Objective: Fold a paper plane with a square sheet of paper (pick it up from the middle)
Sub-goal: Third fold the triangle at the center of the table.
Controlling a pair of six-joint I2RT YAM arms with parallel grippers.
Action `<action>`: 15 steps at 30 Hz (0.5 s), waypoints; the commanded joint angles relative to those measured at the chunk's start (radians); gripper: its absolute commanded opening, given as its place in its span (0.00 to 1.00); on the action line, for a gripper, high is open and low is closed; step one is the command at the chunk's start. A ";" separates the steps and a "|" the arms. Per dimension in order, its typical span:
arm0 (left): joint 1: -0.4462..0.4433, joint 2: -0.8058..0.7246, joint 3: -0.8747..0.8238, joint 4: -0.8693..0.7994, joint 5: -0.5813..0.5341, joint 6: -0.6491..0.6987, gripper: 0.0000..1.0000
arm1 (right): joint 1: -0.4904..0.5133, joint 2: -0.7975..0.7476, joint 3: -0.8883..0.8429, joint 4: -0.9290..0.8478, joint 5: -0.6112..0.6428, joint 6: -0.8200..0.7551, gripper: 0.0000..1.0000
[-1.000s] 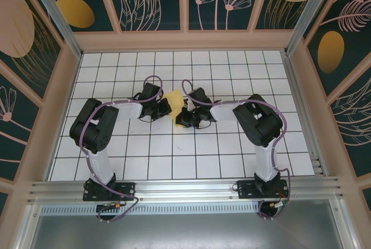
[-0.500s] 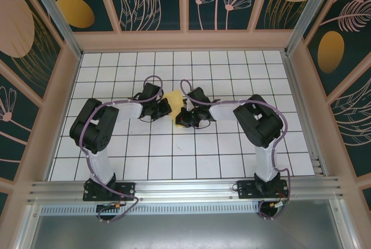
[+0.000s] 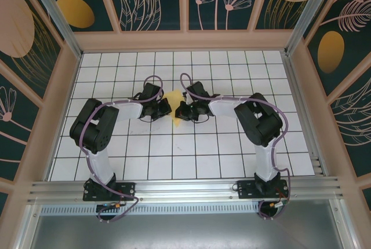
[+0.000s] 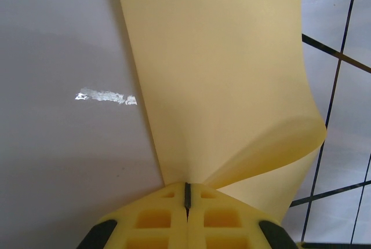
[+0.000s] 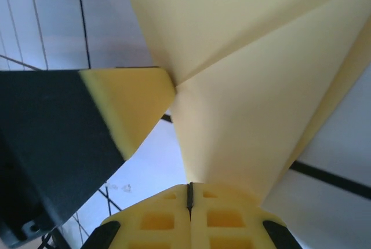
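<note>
Yellow sheet of paper (image 3: 173,98) sits mid-table (image 3: 174,156) between both arms, seen from above. Left wrist view: the left gripper (image 4: 187,194) is pinched shut on its curled edge. Right wrist view: the right gripper (image 5: 189,194) is clamped on a creased fold.

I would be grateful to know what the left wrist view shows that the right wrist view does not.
Left wrist: the yellow paper bows into a soft curl at its right, beside a glare patch on the table. Right wrist: creases in the paper meet at a point, where the other hand's yellow pad touches it. Both: the view's own hand, left hand or right hand, shut on the paper above the gridded table.
</note>
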 commanded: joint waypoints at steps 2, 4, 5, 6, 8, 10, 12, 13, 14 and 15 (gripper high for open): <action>0.003 0.031 0.004 -0.068 -0.056 0.028 0.00 | -0.006 0.046 0.002 -0.042 0.032 -0.007 0.00; 0.003 0.032 0.003 -0.068 -0.057 0.029 0.00 | -0.011 0.053 0.000 -0.047 0.032 -0.002 0.00; 0.004 0.032 0.003 -0.069 -0.058 0.030 0.00 | -0.013 0.054 0.001 -0.048 0.031 -0.001 0.00; 0.004 0.033 0.003 -0.072 -0.060 0.032 0.00 | -0.015 0.050 0.003 -0.050 0.028 0.000 0.00; 0.004 0.033 0.003 -0.077 -0.063 0.034 0.00 | -0.019 0.032 0.011 -0.045 0.020 -0.001 0.00; 0.004 0.032 0.004 -0.080 -0.066 0.037 0.00 | -0.026 0.003 0.018 -0.033 0.013 -0.004 0.00; 0.004 0.034 0.003 -0.081 -0.067 0.039 0.00 | -0.039 -0.018 0.028 -0.019 0.006 -0.005 0.00; 0.003 0.033 0.003 -0.081 -0.067 0.039 0.00 | -0.046 -0.020 0.032 -0.019 0.005 -0.006 0.00; 0.003 0.033 0.003 -0.082 -0.066 0.040 0.00 | -0.053 -0.015 0.042 -0.021 0.005 -0.009 0.00; 0.004 0.034 0.003 -0.083 -0.066 0.042 0.00 | -0.059 -0.007 0.051 -0.028 0.007 -0.012 0.00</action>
